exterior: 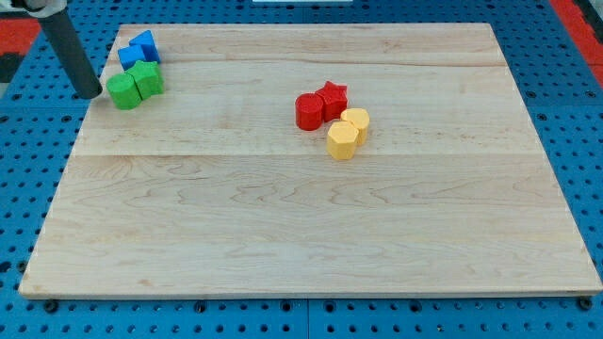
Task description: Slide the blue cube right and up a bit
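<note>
The blue cube (145,43) sits near the board's top left corner, touching a second blue block (130,57) just above and right of it. Two green blocks (122,90) (147,79) lie directly under the blue pair. My tip (90,92) is at the board's left edge, just left of the green blocks and below-left of the blue cube, touching neither blue block.
A red cylinder (308,111) and a red star (332,98) sit near the board's middle, with two yellow blocks (342,140) (355,121) touching them at lower right. The wooden board (301,235) lies on a blue pegboard surface.
</note>
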